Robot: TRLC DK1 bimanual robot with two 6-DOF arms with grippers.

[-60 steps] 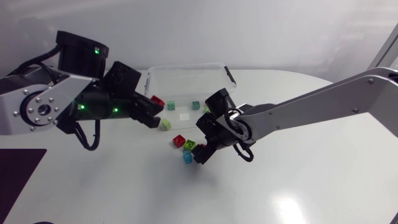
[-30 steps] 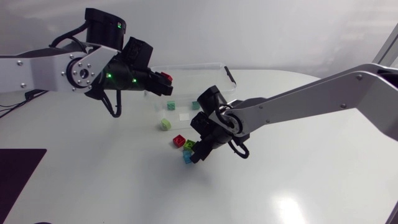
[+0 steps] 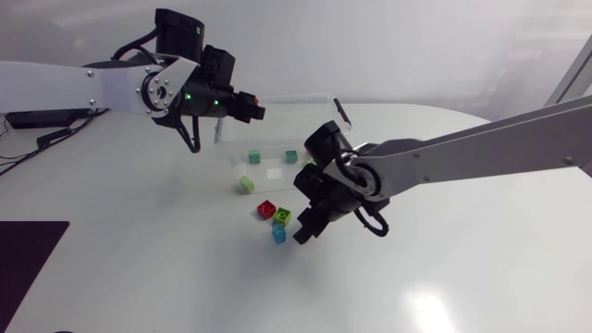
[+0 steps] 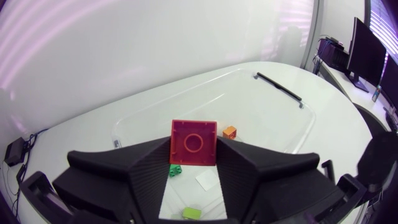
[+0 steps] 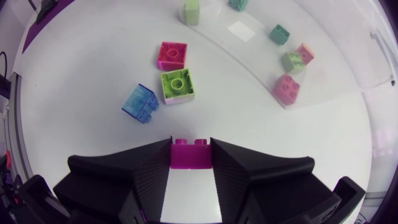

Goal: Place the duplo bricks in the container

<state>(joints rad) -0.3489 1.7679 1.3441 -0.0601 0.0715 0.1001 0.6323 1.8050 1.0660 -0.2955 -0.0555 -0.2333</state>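
**Duplo bricks (image 5: 286,88): some binned, two held, three loose**

Several small bricks already lie in the clear container (image 3: 277,97). The left gripper (image 4: 194,155) pinches a red brick (image 4: 194,142) above it. The right gripper (image 5: 191,144) clamps a magenta brick (image 5: 191,158) over the table, outside the container. A loose red brick (image 5: 172,55), a green brick (image 5: 177,85) and a blue brick (image 5: 141,102) wait ahead of the right gripper, and a pale green brick (image 3: 245,184) lies just inside the container wall. Roughly halfway, I judge.

From the right wrist view, only the studded end of the magenta brick (image 5: 191,155) shows between the fingers of the right gripper (image 5: 191,149), and in the head view that gripper hides it entirely. There the red brick (image 3: 254,108) at the left gripper (image 3: 249,109) is a mere speck. From the left wrist view, the fingers hide the container's (image 4: 267,124) near wall and part of a light green brick (image 4: 192,213).
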